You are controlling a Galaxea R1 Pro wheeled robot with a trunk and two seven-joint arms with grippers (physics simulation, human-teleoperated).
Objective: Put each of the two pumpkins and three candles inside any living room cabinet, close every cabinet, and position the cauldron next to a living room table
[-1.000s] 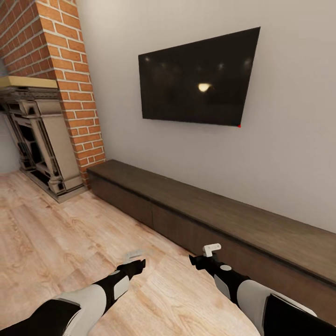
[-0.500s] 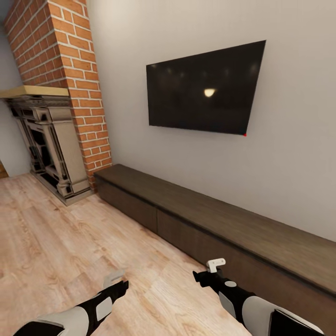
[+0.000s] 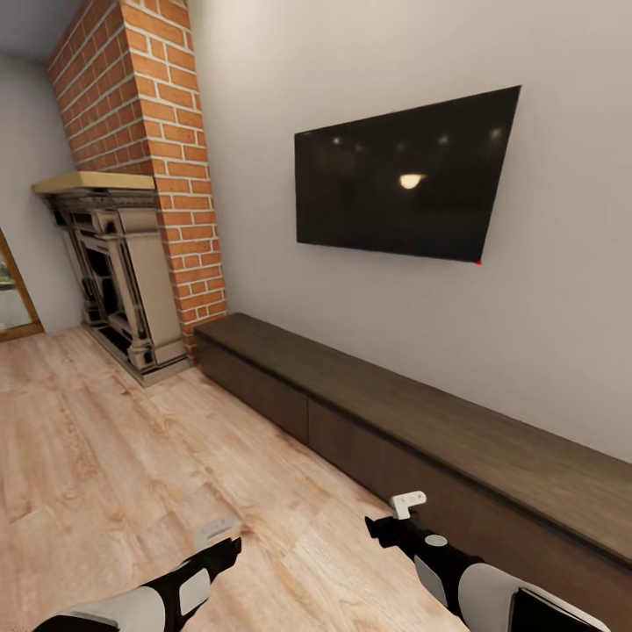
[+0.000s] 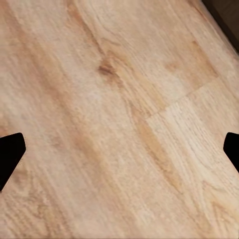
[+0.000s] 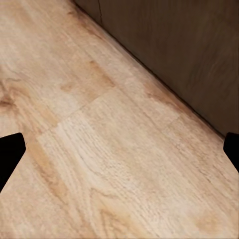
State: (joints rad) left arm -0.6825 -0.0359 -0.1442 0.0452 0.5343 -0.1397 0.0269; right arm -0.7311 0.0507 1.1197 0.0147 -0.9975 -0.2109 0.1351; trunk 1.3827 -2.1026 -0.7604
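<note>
From the head camera I see a fireplace (image 3: 114,281) with a pale mantel at the left of the frame, set against a red brick chimney (image 3: 145,132) that climbs to the upper left corner. A slice of a wood-framed opening shows at the far left edge. To the right of the bricks, the grey wall carries a dark flat television (image 3: 405,175) in the upper middle of the frame, tilted in my view, with small light reflections on its screen.

Below the television, the cabinet (image 3: 412,439) runs from the foot of the chimney diagonally down to the lower right corner. Its dark-brown drawer fronts sit flush, all closed, and its top is bare. The light wooden floor (image 3: 105,439) takes up the lower left.

My left end effector (image 3: 215,531) hangs over the floor at the lower left of centre, well apart from the cabinet. In the left wrist camera its two dark fingertips (image 4: 10,154) sit at opposite edges of the frame, spread wide, with only floorboards between them.

My right end effector (image 3: 405,505) is at the lower centre right, near the cabinet's front. The right wrist camera shows its fingertips (image 5: 10,154) likewise wide apart, holding nothing, with the cabinet's base (image 5: 174,55) meeting the floor in the upper right.
</note>
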